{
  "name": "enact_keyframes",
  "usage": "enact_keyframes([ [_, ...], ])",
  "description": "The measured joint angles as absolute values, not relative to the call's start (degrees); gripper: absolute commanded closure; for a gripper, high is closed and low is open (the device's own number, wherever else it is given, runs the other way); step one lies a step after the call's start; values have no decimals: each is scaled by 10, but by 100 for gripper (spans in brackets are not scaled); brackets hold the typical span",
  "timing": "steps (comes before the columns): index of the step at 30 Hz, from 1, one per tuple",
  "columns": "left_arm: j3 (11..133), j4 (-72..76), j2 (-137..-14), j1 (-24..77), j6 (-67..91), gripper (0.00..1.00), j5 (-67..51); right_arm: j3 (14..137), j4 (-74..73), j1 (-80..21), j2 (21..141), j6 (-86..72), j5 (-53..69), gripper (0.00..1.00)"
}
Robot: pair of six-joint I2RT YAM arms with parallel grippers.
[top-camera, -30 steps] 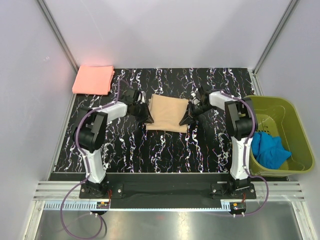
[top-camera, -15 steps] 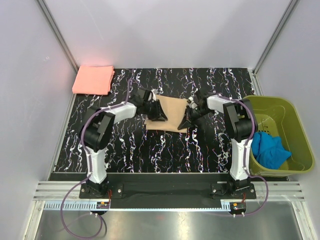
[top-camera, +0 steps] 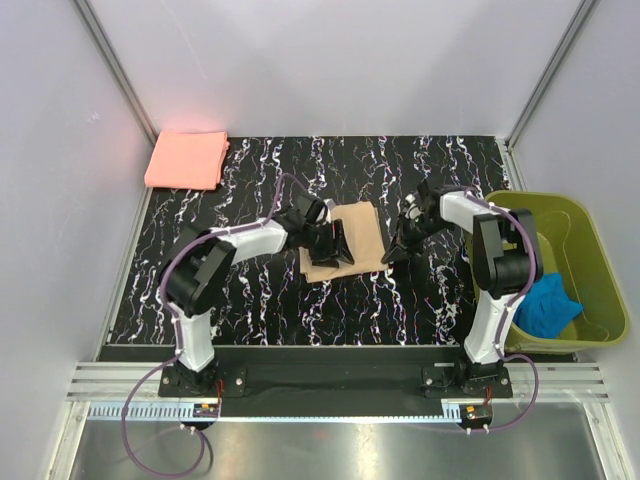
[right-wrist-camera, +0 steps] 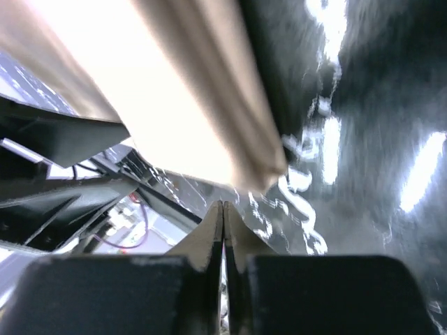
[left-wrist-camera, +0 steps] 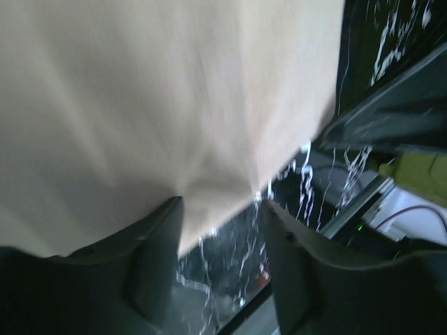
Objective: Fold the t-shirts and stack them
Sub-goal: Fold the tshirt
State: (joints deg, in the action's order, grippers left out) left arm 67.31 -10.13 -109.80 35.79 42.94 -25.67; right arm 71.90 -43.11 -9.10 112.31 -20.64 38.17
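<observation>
The tan-beige t-shirt (top-camera: 366,228) lies folded into a rough square at the table's middle. My left gripper (top-camera: 340,245) sits over its left half. In the left wrist view this gripper (left-wrist-camera: 222,206) is open, and the shirt (left-wrist-camera: 174,91) fills the view above the fingers with its edge reaching between them. My right gripper (top-camera: 393,254) is on the table just right of the shirt. In the right wrist view it (right-wrist-camera: 223,206) is shut and empty, with the shirt's edge (right-wrist-camera: 209,118) just ahead. The salmon-pink t-shirt (top-camera: 187,159) lies folded at the far left corner.
An olive-green basket (top-camera: 590,240) stands off the table's right edge with a blue cloth (top-camera: 545,300) in it. The black marbled tabletop (top-camera: 250,300) ends at white walls at the back and sides.
My left gripper has swept right across the tan shirt, and the shirt has shifted right and toward the front. My right gripper has moved right, off the shirt's right edge.
</observation>
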Motion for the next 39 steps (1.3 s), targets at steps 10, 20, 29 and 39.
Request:
enact_keyframes([
  [10, 671, -245, -899, 261, 370, 16, -175, 767, -477, -123, 1054, -188, 313, 39],
  [20, 641, -266, -894, 169, 318, 1, -172, 825, -484, -205, 1054, -196, 271, 21],
  [29, 655, -168, -1047, 162, 312, 1, -182, 776, -490, -200, 982, -195, 246, 20],
  [39, 676, -49, -1107, 162, 319, 2, -210, 723, -483, -199, 951, -197, 245, 19],
])
